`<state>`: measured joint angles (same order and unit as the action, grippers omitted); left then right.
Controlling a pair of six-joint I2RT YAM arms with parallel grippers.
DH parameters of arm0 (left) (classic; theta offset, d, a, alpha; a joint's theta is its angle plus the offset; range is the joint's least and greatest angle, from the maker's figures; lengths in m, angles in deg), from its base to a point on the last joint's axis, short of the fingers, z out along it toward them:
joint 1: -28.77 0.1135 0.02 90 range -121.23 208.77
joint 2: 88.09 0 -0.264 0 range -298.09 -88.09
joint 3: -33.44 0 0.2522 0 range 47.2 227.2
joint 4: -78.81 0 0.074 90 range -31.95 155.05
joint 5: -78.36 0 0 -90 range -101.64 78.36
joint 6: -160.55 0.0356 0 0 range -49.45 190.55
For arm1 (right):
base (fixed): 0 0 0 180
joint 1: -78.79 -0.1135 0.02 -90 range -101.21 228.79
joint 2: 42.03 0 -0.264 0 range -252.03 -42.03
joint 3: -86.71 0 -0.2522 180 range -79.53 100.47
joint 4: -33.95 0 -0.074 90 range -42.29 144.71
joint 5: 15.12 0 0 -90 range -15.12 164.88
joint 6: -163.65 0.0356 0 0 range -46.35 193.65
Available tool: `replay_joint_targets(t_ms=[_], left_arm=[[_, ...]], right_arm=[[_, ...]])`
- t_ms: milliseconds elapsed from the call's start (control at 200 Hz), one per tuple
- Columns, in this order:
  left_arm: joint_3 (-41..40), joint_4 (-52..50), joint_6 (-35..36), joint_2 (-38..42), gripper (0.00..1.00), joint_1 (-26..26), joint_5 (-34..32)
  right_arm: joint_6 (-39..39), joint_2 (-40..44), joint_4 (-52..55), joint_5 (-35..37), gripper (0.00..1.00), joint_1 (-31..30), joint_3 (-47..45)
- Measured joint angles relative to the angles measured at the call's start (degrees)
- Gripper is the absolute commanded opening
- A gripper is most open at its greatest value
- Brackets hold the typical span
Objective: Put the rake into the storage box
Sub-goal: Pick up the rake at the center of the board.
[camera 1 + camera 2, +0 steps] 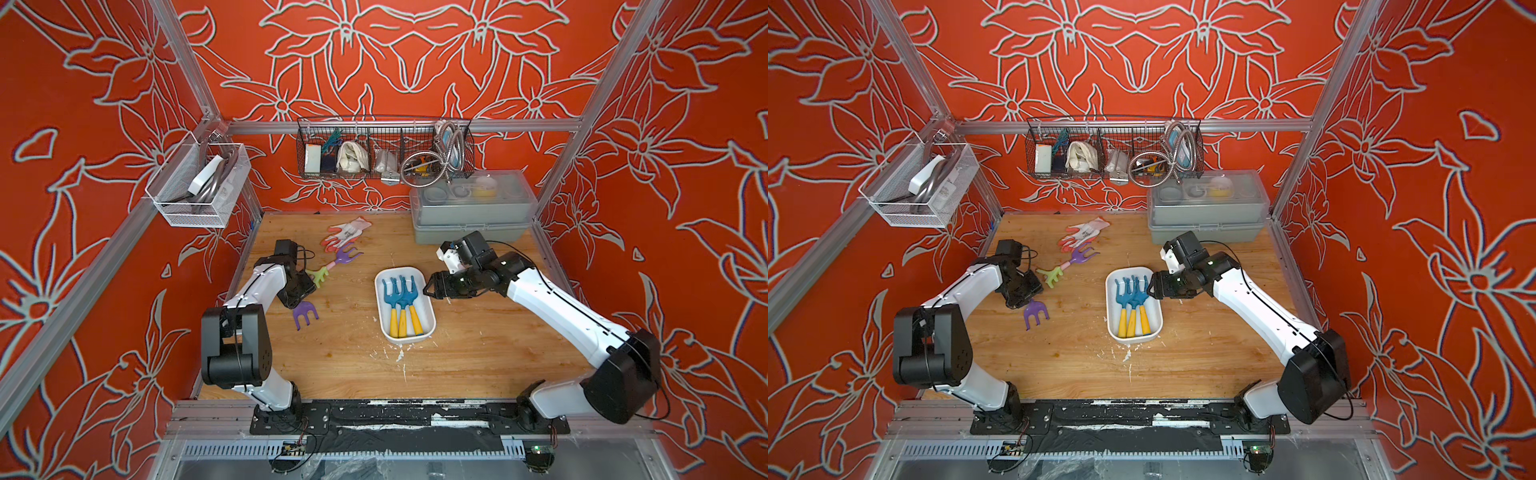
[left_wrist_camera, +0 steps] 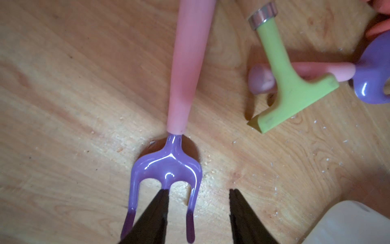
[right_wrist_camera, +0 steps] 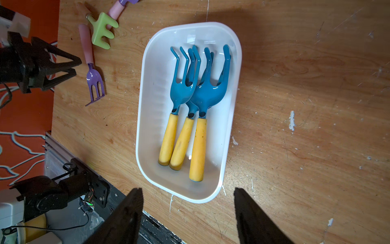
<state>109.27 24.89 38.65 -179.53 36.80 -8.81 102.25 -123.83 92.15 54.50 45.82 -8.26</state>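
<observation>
Step in hand: left arm going for a grasp on the purple rake (image 2: 168, 164). It lies flat on the table (image 1: 478, 353), left of the storage box (image 1: 409, 340) and apart from it, not in it yet. The left gripper (image 2: 198, 191) is part open and holds nothing. In the left wrist view one finger sits over the middle tine and the other is off to the side over bare wood, so only one outer tine lies between them. Closing here would likely pinch a thin, slick tine and let the rake twist. Better to shift along to the neck or the pink handle, centre the jaws across the narrow width, then close. After that, lift high enough to clear the box wall, carry right, and lay it in the free strip left of the three blue rakes (image 1: 401, 297). The rake's long axis runs roughly near-far, tines toward the near edge, handle toward the far side and leaning a little left. The box runs roughly the same way, but the blue rakes in it have their tines far. The green rake (image 2: 293, 93) lies just beside the handle, so watch for a bump. The right gripper (image 1: 429, 290) is part open and empty, just beside the box's far right corner.
</observation>
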Motion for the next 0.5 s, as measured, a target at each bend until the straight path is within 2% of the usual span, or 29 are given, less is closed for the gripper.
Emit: replay_joint_targets(t_ms=[500], left_arm=[[4.3,-0.6,4.7,-8.3,0.46,2.3,-2.3]], right_arm=[[-0.8,-7.2,-0.1,-2.1,0.67,0.0,3.5]])
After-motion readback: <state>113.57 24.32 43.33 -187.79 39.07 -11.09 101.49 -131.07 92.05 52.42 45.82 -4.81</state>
